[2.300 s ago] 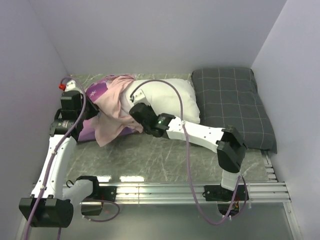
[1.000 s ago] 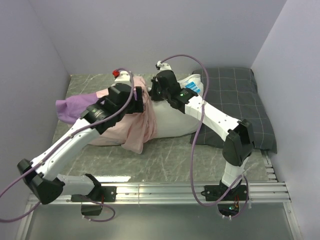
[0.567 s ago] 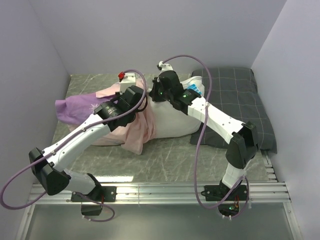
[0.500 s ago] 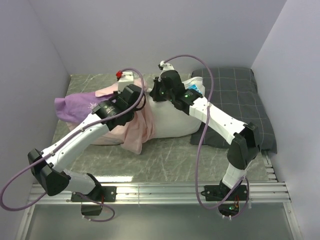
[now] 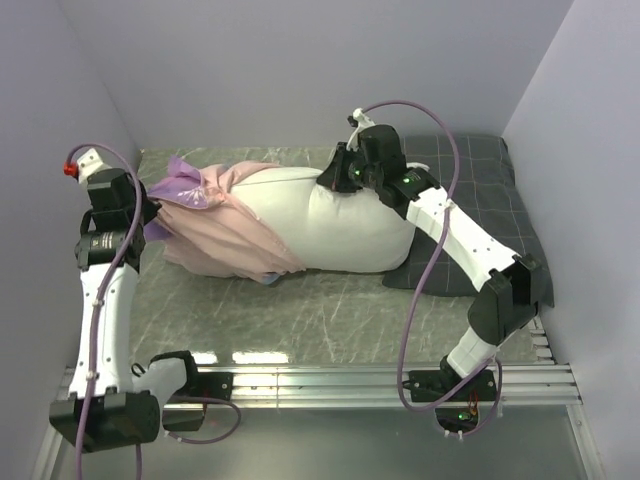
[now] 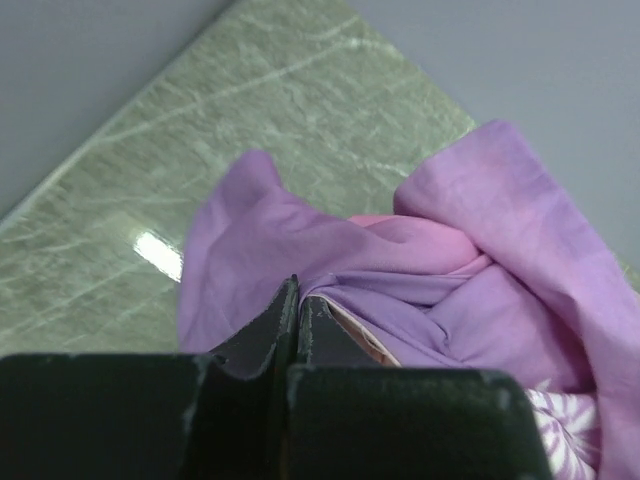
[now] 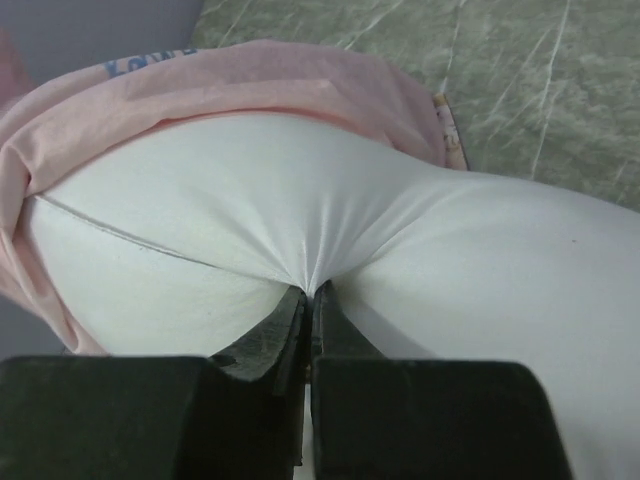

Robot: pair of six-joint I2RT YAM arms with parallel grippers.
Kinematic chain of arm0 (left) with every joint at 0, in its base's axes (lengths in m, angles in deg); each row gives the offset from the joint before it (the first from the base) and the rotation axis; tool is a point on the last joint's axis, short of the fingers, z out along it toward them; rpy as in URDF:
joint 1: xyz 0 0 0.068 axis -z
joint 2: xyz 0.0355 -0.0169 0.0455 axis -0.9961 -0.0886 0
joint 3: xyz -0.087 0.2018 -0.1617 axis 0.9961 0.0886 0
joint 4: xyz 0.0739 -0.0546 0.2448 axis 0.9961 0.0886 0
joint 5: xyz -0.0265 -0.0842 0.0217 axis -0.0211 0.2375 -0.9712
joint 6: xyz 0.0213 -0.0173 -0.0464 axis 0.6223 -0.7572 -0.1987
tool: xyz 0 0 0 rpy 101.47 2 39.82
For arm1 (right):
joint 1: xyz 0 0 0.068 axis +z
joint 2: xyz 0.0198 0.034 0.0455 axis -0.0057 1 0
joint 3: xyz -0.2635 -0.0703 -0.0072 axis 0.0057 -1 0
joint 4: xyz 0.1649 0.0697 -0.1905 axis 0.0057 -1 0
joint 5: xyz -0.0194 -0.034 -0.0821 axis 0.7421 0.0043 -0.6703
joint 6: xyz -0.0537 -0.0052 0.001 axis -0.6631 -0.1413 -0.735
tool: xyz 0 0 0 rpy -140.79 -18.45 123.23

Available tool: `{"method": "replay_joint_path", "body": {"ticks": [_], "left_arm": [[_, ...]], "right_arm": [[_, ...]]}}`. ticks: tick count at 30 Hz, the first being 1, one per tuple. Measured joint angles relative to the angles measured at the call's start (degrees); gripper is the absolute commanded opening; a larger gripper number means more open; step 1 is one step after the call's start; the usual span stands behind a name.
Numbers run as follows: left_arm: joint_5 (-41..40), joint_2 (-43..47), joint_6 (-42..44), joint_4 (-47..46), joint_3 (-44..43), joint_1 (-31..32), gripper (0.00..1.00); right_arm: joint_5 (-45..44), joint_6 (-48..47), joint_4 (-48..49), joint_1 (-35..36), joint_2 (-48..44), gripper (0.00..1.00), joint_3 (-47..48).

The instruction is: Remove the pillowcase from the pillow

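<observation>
mid-peel, our left jaws pinch the pillowcase (image 5: 215, 215) by the surface's (image 5: 330, 320) left edge, right jaws clamp the pillow (image 5: 345, 225) mid-surface, and next we likely open the left jaws to regrip the pillowcase.

Even, soft light — glare on the table (image 5: 250, 357) — sharp.

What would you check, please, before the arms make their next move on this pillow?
1. Grip of left jaws on the pillowcase: shut on purple fabric, ok.
2. Grip of right jaws on the pillow: shut on a white pinch, ok.
3. Right jaws free of pillowcase fabric: ok.
4. Pillowcase off the pillow: not ok, it covers the left end.
5. Pillow apart from the grey pillow: not ok, they touch.
6. Pillowcase's corners free inside: cannot tell.
</observation>
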Motion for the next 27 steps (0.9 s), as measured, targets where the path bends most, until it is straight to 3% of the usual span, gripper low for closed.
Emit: {"method": "replay_joint_path", "body": {"ticks": [3,4,6,7,11,16,20,27], "left_arm": [[3.52,-2.69,-0.85,-2.05,1.75,-1.66,0.01],[5.07,-3.93,-1.03,-2.97,2.27,-2.01,0.05],[7.45,-5.14,-1.03,-4.17,2.54,-2.40,0.25],[8.37,-5.33,-0.85,-4.94,2.54,-2.47,0.44],[8.04,-4.57,0.26,-4.90,-0.15,-0.28,0.75],[3.34,-4.24,1.66,-2.05,-9.18,12.68,0.81],[-3.04,-2.23,0.76,0.83,-10.78,24.28,0.82],[-7.54,1.51,-5.64,1.16,4.70,34.88,0.84]], "right_arm": [[1.60,-0.02,0.11,-0.55,1.51,0.00,0.33],[1.75,-0.04,0.22,-0.79,2.49,0.00,0.79],[1.66,-0.07,1.05,-1.22,4.39,0.00,1.31],[1.44,-0.11,1.66,-1.46,5.20,0.00,1.33],[-0.22,-0.04,3.72,-2.40,7.13,0.00,1.33],[-2.19,-0.02,4.46,-2.89,9.16,0.00,2.99],[-3.41,-0.02,3.72,-2.95,12.26,0.00,6.56],[-4.17,-0.02,3.39,-3.28,15.30,0.00,9.33]]}}
